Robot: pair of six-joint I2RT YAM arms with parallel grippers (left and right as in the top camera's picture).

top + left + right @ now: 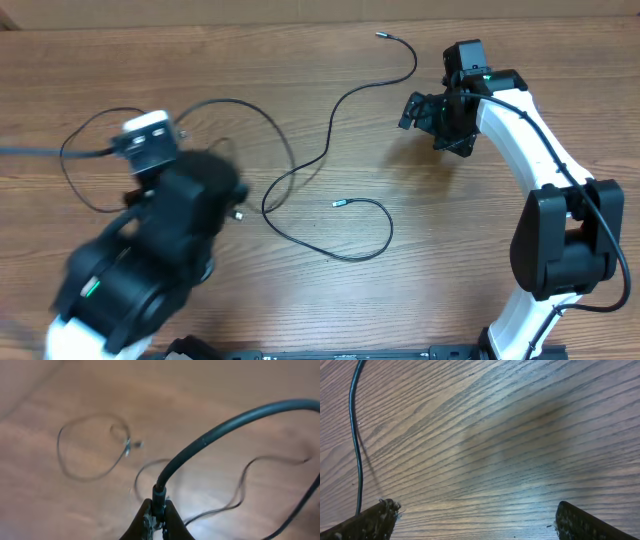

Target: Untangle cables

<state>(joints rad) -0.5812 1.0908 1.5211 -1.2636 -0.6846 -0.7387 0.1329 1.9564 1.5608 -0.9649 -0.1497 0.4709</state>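
Overhead view first. Sprawled across the wooden counter [450, 230]: cables [325, 150], thin, black and limp, with small silvery plug tips. Loose loop at 9 o'clock, long S-curve through the centre, one plug end up at 12 o'clock. Left end effector [159, 519] pinched fully closed on one of the cables just behind its end, probably to lift that strand clear of the loops. Right end effector [425, 118], at 2 o'clock, spread wide and holding nothing, poised over bare grain beside a strand, likely ready to pin it. Matte, rubbery cord; smooth, striped wood surface.
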